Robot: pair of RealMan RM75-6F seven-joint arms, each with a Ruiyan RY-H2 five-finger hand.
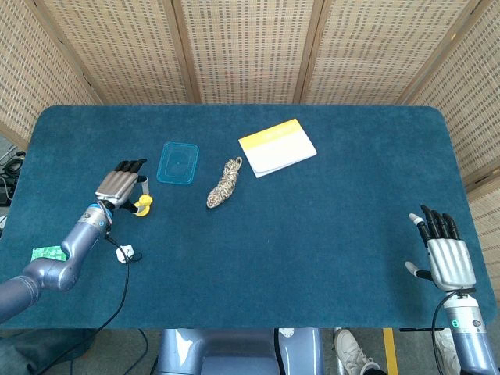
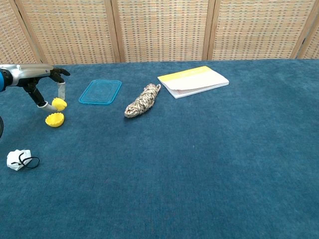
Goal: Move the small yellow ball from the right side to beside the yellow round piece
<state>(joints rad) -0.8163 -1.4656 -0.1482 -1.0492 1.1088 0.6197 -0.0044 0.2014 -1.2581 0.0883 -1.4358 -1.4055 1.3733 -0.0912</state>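
Note:
My left hand hovers at the left side of the table and pinches the small yellow ball between thumb and a finger. The ball hangs just above and behind the yellow round piece, which lies flat on the blue cloth. Whether the ball touches the piece or the cloth is unclear. My right hand stays at the table's near right edge, fingers spread, holding nothing; the chest view does not show it.
A clear blue lid lies right of the hand, then a coil of rope and a yellow-white booklet. A white crumpled scrap with a black loop and a green packet lie near the left front.

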